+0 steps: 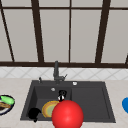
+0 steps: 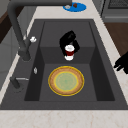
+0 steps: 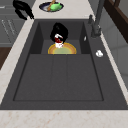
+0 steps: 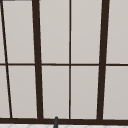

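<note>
The right robot hand (image 2: 69, 41) apparently grips the small cup (image 2: 69, 51) above the plate (image 2: 66, 80).

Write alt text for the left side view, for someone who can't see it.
A black hand grips a small red and white cup above the dark sink, over a yellow plate. Another black hand hovers by the sink's right rim.

Your right hand (image 1: 62, 94) hangs low at mid-frame in the front view, fingers curled and clamped around a load; the left side view shows its back (image 2: 68, 40) arched upward, fingers pointing down. Your left hand (image 1: 34, 113) hovers idle near the lower left, fingers loosely curled, gripping nothing.
</note>
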Robot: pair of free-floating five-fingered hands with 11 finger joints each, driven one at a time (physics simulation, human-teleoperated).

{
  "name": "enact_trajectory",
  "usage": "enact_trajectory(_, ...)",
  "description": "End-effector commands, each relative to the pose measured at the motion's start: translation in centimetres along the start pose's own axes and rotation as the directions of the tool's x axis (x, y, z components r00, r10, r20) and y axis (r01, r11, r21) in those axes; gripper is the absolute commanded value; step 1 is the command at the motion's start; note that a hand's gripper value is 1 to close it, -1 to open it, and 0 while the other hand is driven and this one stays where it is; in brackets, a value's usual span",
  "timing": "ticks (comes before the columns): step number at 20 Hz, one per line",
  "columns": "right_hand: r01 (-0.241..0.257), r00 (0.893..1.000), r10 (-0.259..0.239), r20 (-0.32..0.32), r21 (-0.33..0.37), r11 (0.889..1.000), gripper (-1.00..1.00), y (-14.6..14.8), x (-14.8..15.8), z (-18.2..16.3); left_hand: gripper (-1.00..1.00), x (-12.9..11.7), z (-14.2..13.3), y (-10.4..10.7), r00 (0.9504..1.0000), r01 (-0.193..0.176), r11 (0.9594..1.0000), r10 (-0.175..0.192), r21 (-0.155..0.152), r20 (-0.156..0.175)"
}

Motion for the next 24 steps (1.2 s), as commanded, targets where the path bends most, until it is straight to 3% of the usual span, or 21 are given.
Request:
enact_trajectory(1,0.044,0.998,-0.044,0.033,0.001,0.999,1.0,-1.9,-0.3,1.9,0.0,0.0,0.0,0.0,1.0,0.0,1.0,0.0,0.0,0.0)
enact_trajectory(7,0.051,0.998,-0.052,0.037,0.014,0.999,1.0,-4.6,-1.0,5.2,0.0,0.0,0.0,0.0,1.0,0.0,1.0,0.0,0.0,0.0)
enact_trajectory(12,0.023,1.0,-0.023,0.018,0.002,1.0,1.0,-7.9,-1.8,8.0,0.0,0.0,0.0,0.0,1.0,0.0,1.0,0.0,0.0,0.0)
enact_trajectory(18,0.063,0.998,-0.063,-0.019,-0.003,0.998,1.0,-10.9,-3.4,11.8,0.0,0.0,0.0,0.0,1.0,0.0,1.0,0.0,0.0,0.0)
enact_trajectory(24,0.075,0.997,-0.076,0.021,0.032,0.997,1.0,-11.9,-6.0,15.1,0.0,0.0,0.0,0.0,1.0,0.0,1.0,0.0,0.0,0.0)
